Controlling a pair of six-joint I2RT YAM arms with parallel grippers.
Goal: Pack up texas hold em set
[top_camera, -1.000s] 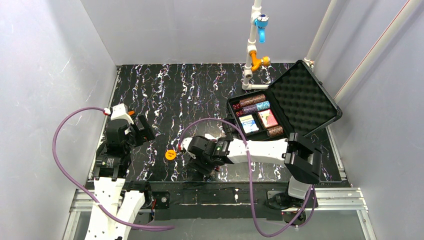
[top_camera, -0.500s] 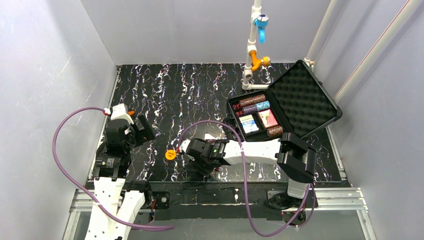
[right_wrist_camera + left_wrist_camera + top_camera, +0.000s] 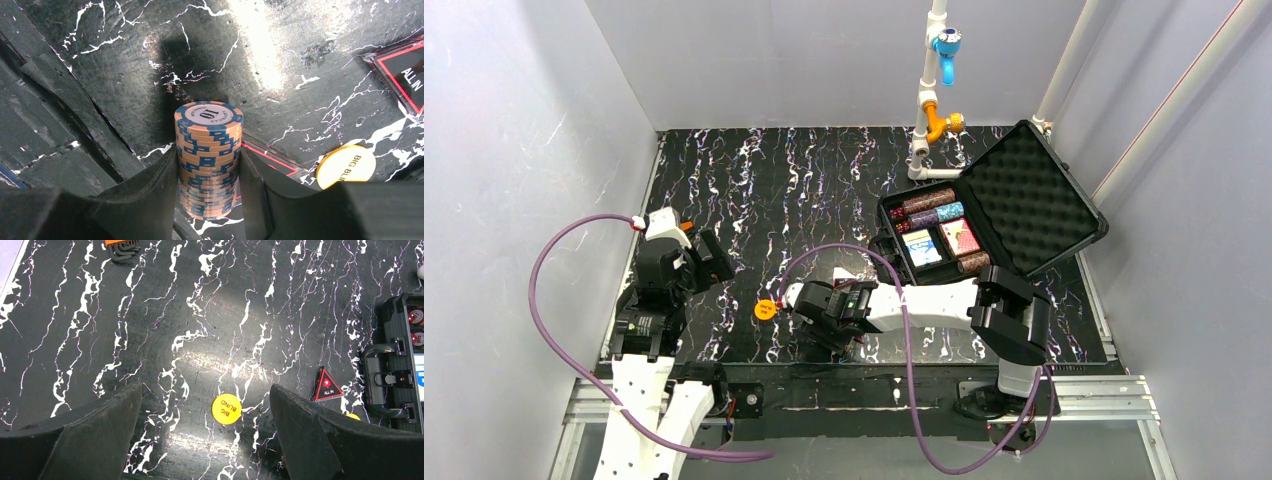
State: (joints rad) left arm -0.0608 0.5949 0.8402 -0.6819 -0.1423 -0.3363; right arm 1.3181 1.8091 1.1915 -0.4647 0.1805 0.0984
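Observation:
The black case (image 3: 1036, 250) lies open at the right with its foam lid up. It holds chip rolls (image 3: 929, 200), a blue deck (image 3: 922, 247) and a red deck (image 3: 961, 237). My right gripper (image 3: 208, 175) is shut on an orange and blue chip roll (image 3: 208, 145) marked 10, low over the table near the front edge (image 3: 819, 325). A yellow "BIG BLIND" disc (image 3: 765, 310) lies just left of it (image 3: 346, 166). A dark triangular "ALL IN" marker (image 3: 405, 80) lies nearby. My left gripper (image 3: 205, 395) is open and empty above the disc (image 3: 226, 409) and marker (image 3: 326, 386).
A white pipe stand (image 3: 924, 120) with blue and orange fittings stands behind the case. Orange-handled hex keys (image 3: 122, 247) lie at the far left. Grey walls enclose the table. The case handle (image 3: 382, 377) faces left. A second yellow disc (image 3: 352, 416) peeks beside it.
The right arm's elbow has shifted a little to the left. The right gripper stays near the same spot by the front edge. The left arm has not moved.

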